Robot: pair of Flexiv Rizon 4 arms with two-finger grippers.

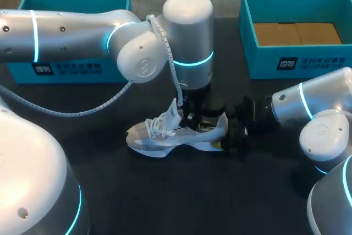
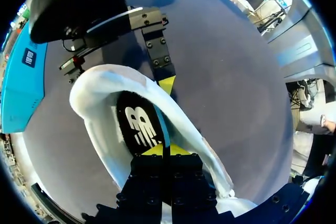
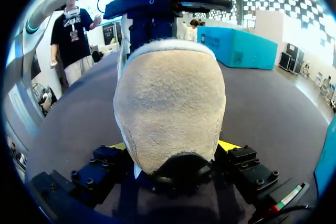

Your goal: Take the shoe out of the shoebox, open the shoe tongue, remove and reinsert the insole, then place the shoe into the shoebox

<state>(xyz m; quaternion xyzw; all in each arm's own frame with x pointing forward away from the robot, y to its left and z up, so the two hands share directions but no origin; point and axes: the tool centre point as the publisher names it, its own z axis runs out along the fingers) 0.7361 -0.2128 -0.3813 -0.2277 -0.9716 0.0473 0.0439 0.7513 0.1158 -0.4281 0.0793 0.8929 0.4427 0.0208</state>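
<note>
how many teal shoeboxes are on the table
2. One teal shoebox stands at the table's far left, partly hidden behind the left arm. The other stands at the far right, open. The arms could hide more.

- The head view is dim: the dark surface swallows most of the light.
- Soft overhead highlights sit on the left arm and the right arm, and their cyan rings glow.
- The white arm shell at lower left is the brightest spot there, and the shoe's shadow is lost in the dark top.
- In the left wrist view the surface is evenly lit and the shoe's rim is nearly washed out.
- In the right wrist view ceiling lamps light the shoe's heel from above, and deep shade gathers beneath it.
</note>
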